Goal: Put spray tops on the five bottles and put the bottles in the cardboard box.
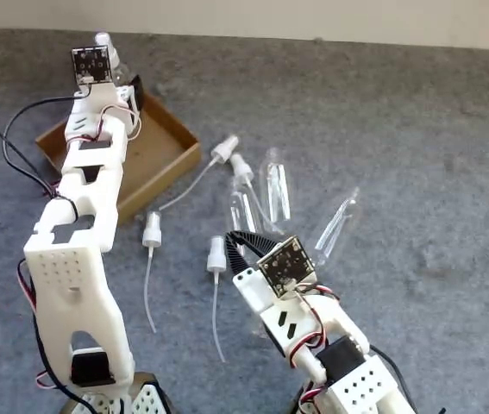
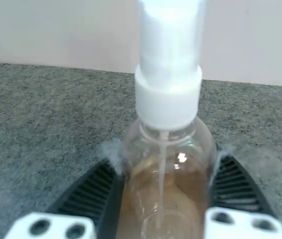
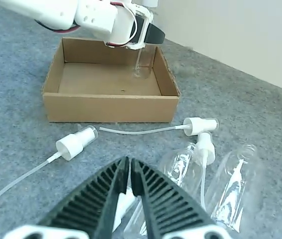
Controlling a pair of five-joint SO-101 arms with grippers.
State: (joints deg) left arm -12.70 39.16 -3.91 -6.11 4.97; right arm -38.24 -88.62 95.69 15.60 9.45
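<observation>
My left gripper (image 2: 165, 199) is shut on a clear bottle (image 2: 166, 169) with a white spray top (image 2: 168, 94) screwed on. In the high view this gripper (image 1: 116, 82) holds the bottle (image 1: 106, 47) upright over the far end of the cardboard box (image 1: 156, 147). In the right wrist view the bottle's base (image 3: 141, 67) is inside the box (image 3: 111, 107). My right gripper (image 3: 129, 181) is shut with nothing held, above loose clear bottles (image 3: 235, 184) and spray tops (image 3: 76, 142). From above, it (image 1: 237, 241) sits beside a bottle (image 1: 242, 211).
Three clear bottles (image 1: 276, 185) (image 1: 335, 226) lie on the grey carpet right of the box. Several spray tops with long tubes lie around them (image 1: 151, 231) (image 1: 216, 257) (image 1: 224, 148) (image 1: 241, 166). Bare carpet stretches to the right.
</observation>
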